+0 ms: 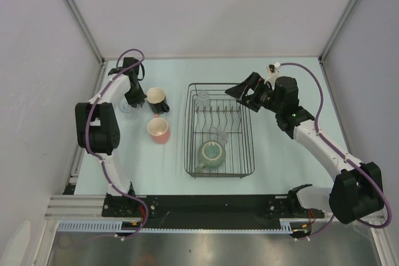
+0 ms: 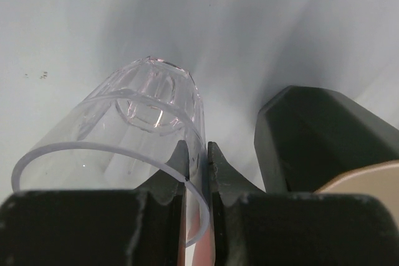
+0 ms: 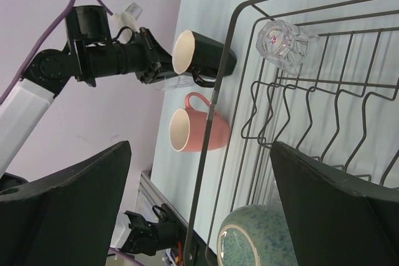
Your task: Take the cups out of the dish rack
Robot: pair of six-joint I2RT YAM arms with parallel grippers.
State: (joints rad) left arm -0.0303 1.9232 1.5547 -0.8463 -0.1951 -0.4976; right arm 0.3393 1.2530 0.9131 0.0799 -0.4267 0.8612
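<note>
Glass sat pinched in the left gripper [image 2: 198, 154] — a clear tumbler [image 2: 143, 116], upper left of the overhead view, outside the dish rack [image 1: 187, 132]. Right gripper [image 1: 245, 96], spread wide, hovered nearer the racked tumbler [image 3: 283, 43] — upper right of its wrist view.

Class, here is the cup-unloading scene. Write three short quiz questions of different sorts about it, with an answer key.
1. True or false: the green mug sits inside the dish rack.
2. Which cup does the left gripper pinch? A pink cup; B clear tumbler; C dark cup.
3. Fill in: the right gripper is ___.
Key: 1 true; 2 B; 3 open.
</note>
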